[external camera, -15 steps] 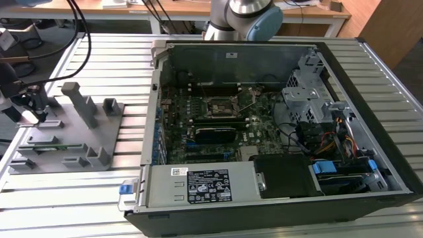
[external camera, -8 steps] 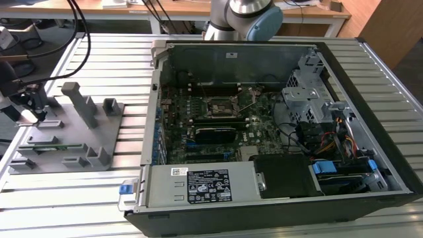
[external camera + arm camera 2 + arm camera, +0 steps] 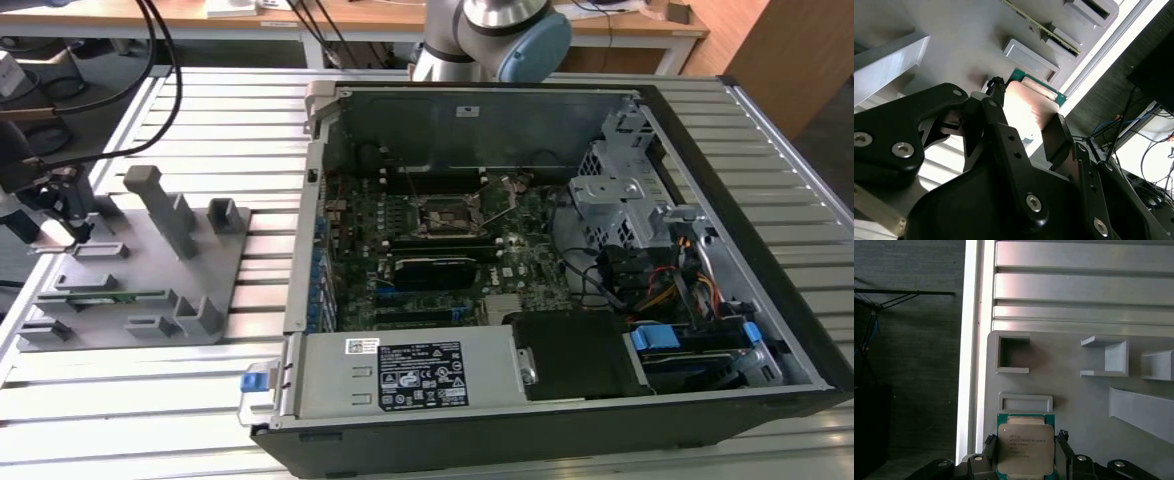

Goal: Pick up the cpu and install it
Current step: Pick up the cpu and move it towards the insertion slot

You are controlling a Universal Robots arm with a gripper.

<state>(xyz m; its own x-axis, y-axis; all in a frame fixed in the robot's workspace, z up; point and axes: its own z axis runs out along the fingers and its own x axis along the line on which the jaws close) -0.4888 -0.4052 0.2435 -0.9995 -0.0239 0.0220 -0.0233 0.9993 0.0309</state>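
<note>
Bright, even light falls across the slatted table [image 3: 200, 110] in the exterior view, while the open computer case [image 3: 314, 180] holds a dim, shadowed interior. In the second wrist view pinkish glare bleaches the cpu [image 3: 1029, 110] [image 3: 1026, 450], and in both wrist views the table's edge burns white. In the second wrist view the gripper [image 3: 1026, 102] stands nearly black against a blown-out corner.

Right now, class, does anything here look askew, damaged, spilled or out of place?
Nothing stands out. The cpu sits square to the grey fixture tray, its edges parallel to the small holder beside it, with no visible damage. The open computer case shows nothing spilled.
</note>
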